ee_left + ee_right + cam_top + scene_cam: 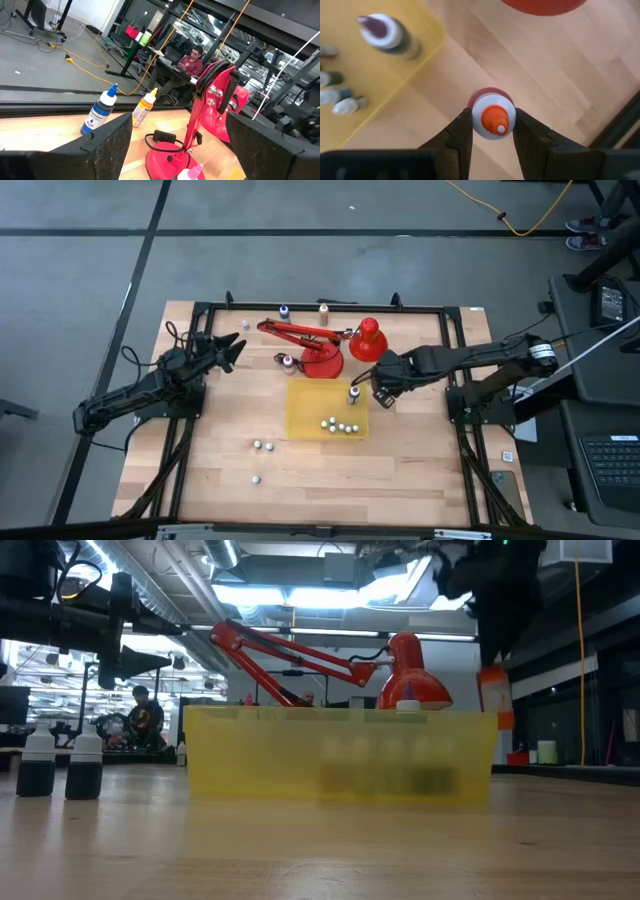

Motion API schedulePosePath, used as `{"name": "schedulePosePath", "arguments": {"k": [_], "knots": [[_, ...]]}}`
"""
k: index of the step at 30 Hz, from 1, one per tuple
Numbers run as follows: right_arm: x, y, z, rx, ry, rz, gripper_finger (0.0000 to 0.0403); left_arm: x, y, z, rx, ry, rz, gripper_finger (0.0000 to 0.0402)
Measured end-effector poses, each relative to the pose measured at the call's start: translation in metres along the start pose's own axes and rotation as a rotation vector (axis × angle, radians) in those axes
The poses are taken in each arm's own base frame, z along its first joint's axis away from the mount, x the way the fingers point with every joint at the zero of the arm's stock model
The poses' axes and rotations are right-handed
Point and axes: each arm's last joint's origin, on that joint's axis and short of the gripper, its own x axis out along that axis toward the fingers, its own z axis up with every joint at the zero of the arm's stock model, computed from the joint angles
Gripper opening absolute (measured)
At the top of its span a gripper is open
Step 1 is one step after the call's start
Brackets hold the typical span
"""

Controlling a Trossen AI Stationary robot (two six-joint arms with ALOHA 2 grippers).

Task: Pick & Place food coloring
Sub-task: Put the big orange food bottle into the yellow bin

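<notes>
**The workshop around my table**

From above I saw grey floor [300, 260] crossed by dark seams, a yellow cable [520, 215] snaking at one o'clock, and a dark desk with a keyboard [612, 455] at three o'clock. Level across the table, bright ceiling lights [300, 590] and ducting hung overhead, and a seated person [145, 718] worked at nine o'clock.

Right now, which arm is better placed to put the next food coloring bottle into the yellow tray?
The right. The right gripper is shut on an orange-capped bottle just beside the yellow tray. The left gripper is open near the table's far left, away from the tray and holding nothing.
</notes>
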Motion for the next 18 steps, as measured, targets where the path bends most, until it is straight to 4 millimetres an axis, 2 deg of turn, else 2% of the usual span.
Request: {"name": "schedulePosePath", "arguments": {"k": [6, 13, 18], "knots": [[-0.030, 0.003, -0.001, -0.076, 0.042, -0.001, 0.0121, 0.000, 0.000, 0.000, 0.000, 0.000, 0.000, 0.0312], [-0.069, 0.007, 0.004, -0.166, 0.077, 0.081, 0.0119, 0.000, 0.000, 0.000, 0.000, 0.000, 0.000, 0.0311], [-0.090, 0.022, 0.013, -0.273, 0.094, 0.185, 0.0120, 0.000, 0.000, 0.000, 0.000, 0.000, 0.000, 0.0313]]}}
